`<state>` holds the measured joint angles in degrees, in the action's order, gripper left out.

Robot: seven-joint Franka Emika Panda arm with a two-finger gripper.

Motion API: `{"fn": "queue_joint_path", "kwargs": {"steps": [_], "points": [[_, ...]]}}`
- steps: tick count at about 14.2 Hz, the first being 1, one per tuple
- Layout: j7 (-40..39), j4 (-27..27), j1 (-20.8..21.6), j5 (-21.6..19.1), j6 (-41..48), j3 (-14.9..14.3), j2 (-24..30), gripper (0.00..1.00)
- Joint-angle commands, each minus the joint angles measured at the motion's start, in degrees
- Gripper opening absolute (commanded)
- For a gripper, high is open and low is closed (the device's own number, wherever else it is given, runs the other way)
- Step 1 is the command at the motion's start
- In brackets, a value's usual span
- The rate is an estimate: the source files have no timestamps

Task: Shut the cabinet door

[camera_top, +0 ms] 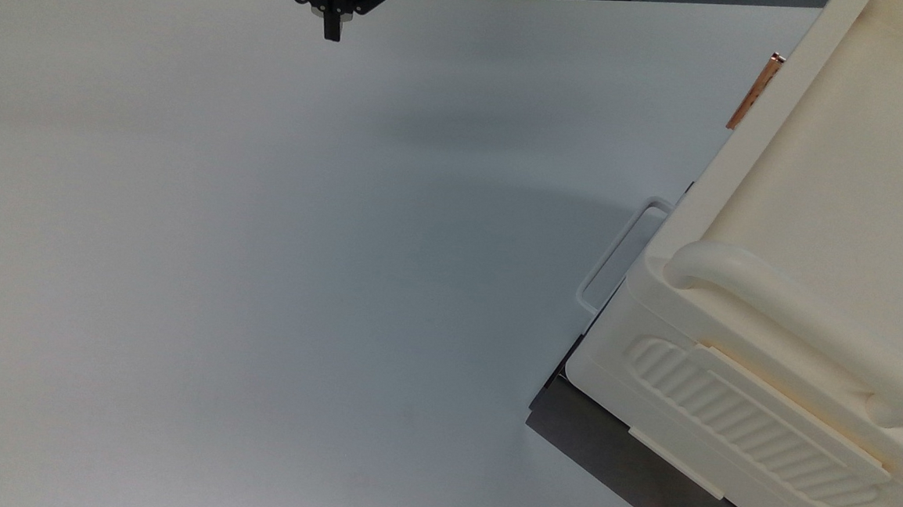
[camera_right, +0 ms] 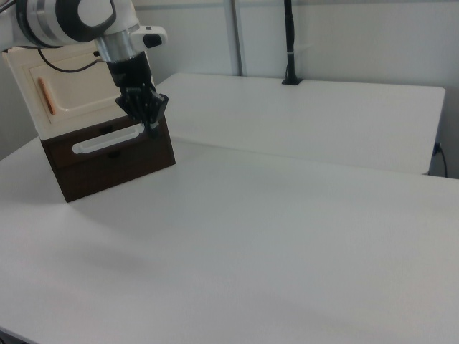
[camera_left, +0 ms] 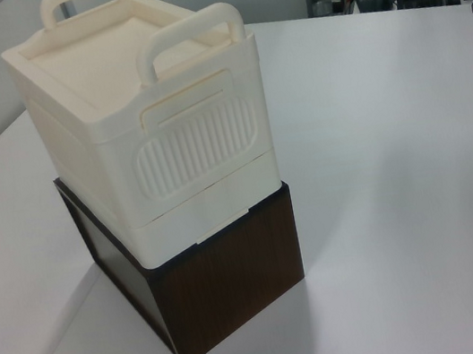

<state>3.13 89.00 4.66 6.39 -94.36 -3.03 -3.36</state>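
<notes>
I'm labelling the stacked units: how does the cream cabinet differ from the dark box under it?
The cabinet is cream plastic; the dark box is brown with a wood-grain look. The cabinet has rounded tube handles on top and a ribbed side panel; the dark box's sides are flat. The cabinet sits above, the dark box on the table. Both are boxy.
</notes>
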Motion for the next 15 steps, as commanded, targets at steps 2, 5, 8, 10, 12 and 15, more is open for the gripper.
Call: {"fn": "queue_joint_path", "kwargs": {"steps": [2,5,8,10,12,15], "points": [[0.48,2.32,0.7,1.17,2.43,-0.4,2.3,0.54],[0.48,2.32,0.79,1.26,2.43,-0.49,1.95,1.0],[0.39,2.32,0.79,1.17,2.17,-0.4,1.78,1.0],[0.48,2.32,0.79,1.17,2.08,-0.4,1.78,1.0],[0.48,2.32,0.88,1.17,2.08,-0.4,1.77,1.0],[0.56,2.14,0.79,1.17,2.34,-0.4,1.86,1.0]]}}
